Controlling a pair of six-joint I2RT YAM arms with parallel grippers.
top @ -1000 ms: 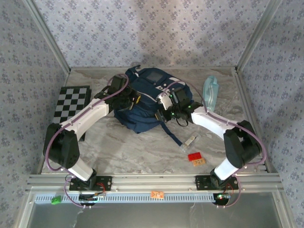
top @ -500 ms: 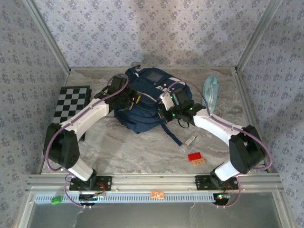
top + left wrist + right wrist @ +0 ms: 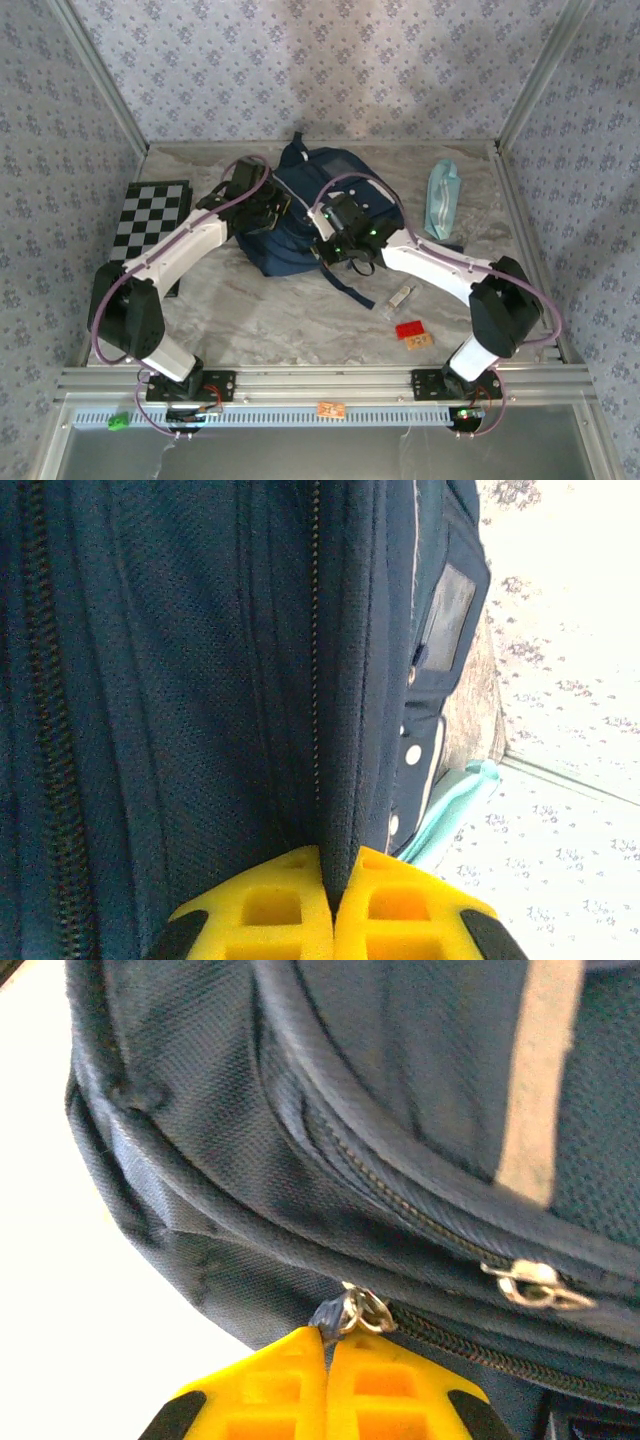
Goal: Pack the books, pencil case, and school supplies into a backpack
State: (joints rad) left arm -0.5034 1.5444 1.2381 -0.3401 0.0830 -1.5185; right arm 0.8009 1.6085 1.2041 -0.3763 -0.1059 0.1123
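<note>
Watching from above, I see the right gripper has dragged leftward across the backpack since a second ago, turning it; the pencil case lies well to its right. Left wrist: the left gripper is clamped on a fabric fold between its tips, and if that slips the backpack slides instead of unzipping. Right wrist: closed fingers barely nip the zipper pull, which may pop free.

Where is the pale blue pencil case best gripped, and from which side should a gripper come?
Grip the pencil case across its narrow width near the middle, coming from above. It lies flat on the table, long axis running near to far, so jaws closing sideways should span it.
</note>
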